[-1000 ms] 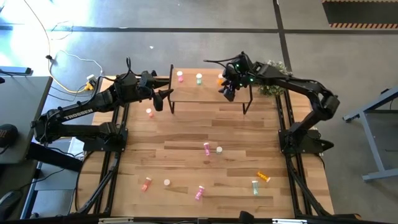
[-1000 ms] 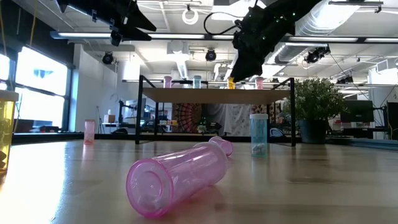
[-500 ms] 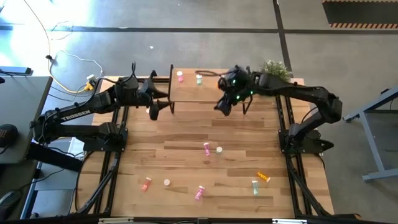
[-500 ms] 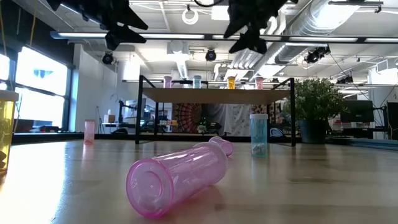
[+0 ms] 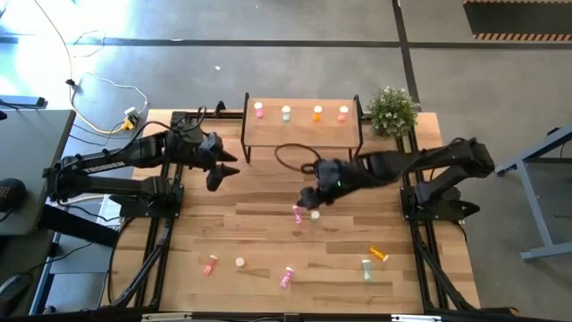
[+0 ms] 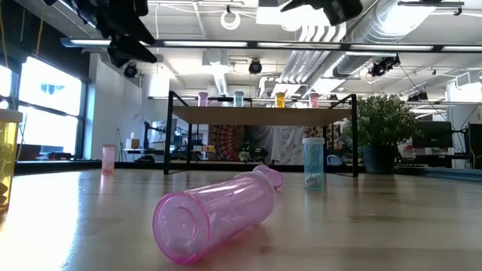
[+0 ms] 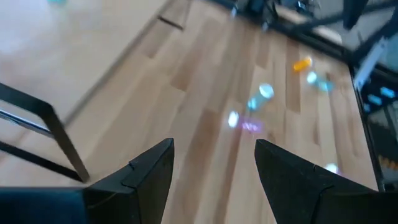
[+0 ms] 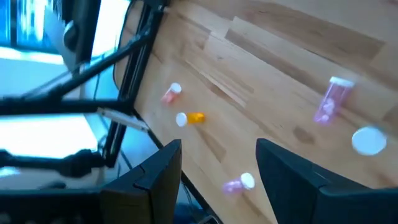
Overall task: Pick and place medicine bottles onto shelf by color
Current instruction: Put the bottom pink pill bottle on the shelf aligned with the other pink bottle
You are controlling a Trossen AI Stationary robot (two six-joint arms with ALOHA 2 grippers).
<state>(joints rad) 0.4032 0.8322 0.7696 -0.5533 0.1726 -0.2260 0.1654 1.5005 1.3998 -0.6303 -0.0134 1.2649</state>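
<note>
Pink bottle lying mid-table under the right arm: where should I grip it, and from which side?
Grip the pink bottle across the middle of its body, coming straight down. It lies on its side, so its round flanks face the open right end effector hovering well above it.

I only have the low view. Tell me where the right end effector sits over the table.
Observer: In the high view the right end effector hangs mid-table, right beside a pink bottle.
Operator: Report its fingers.
Observer: The right wrist view shows them spread apart with nothing between them.
Operator: Now place the left one.
Observer: The left end effector hangs just left of the shelf, near its left legs.
</note>
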